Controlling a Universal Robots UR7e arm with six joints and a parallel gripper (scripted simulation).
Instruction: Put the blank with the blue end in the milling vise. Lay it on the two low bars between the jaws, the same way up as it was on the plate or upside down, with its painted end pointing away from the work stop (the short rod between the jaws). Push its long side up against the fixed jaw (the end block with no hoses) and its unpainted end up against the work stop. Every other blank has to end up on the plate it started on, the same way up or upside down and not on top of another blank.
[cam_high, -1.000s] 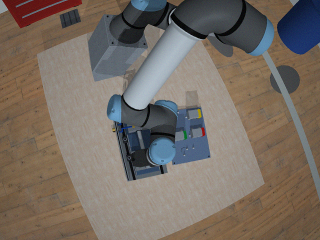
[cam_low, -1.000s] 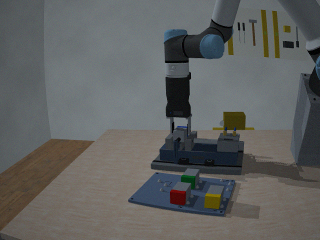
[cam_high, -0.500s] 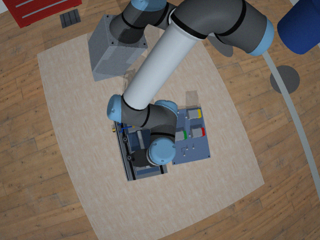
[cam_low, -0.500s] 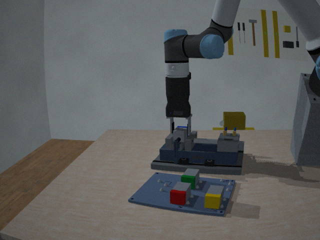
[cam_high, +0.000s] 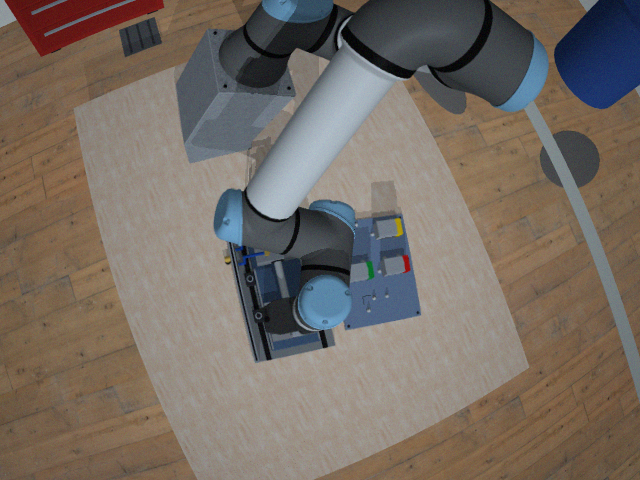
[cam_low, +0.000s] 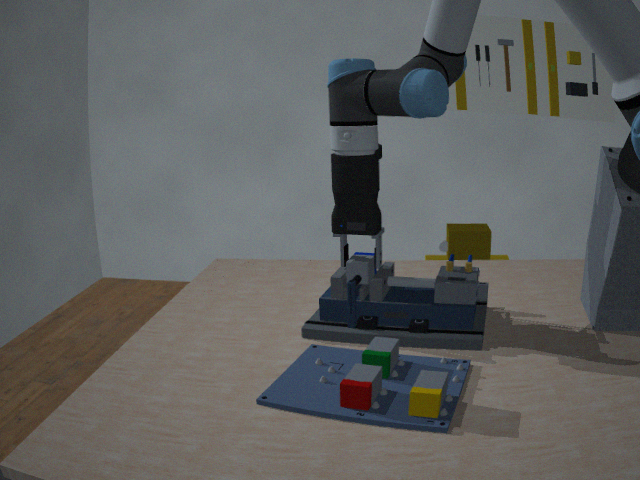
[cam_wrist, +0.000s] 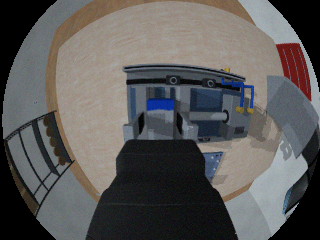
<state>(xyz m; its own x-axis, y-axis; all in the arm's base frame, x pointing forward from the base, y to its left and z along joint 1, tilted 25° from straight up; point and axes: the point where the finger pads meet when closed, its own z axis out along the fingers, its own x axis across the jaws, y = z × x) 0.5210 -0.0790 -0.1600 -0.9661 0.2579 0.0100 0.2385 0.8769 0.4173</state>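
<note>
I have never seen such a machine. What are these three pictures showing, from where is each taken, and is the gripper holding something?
It is one robot arm ending in a two-finger gripper. One picture looks straight down from above, one from the side across the table, one from a camera on the wrist. On the table stand a milling vise and a blue plate carrying three blanks, with red, green and yellow ends. The blank with the blue end sits in the vise. The gripper is open above it, its fingers on either side, holding nothing.

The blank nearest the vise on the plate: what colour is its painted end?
Green; the blank shows it best in the exterior view.
</note>
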